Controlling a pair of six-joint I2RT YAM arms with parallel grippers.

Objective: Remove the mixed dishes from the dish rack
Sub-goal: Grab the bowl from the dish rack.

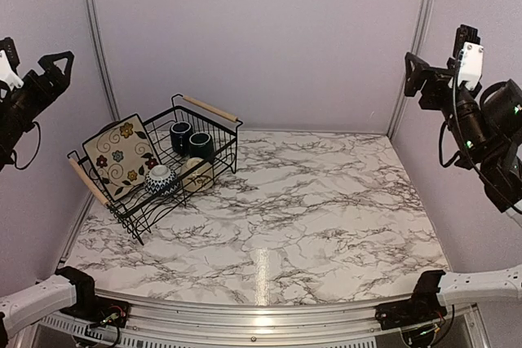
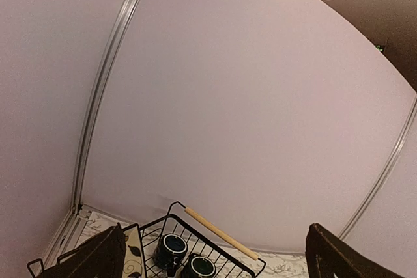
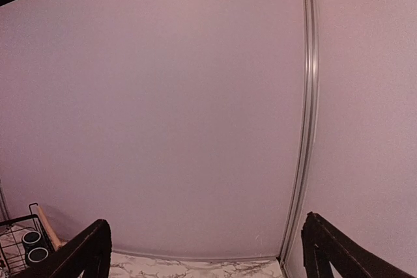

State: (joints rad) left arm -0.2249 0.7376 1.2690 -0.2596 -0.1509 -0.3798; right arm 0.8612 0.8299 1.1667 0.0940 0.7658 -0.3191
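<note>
Below and ahead of left gripper, far across from right gripper, both spread wide and empty: loaded rack. Risk: leaning plate slipping from shallow rim pinch onto bowl.

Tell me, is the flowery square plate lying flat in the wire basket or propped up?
Propped up. The square plate stands on edge, tilted, at the left end of the dish rack, its flowered face showing from above.

Both arms are held high at the sides — left claw and right claw spread wide.
</note>
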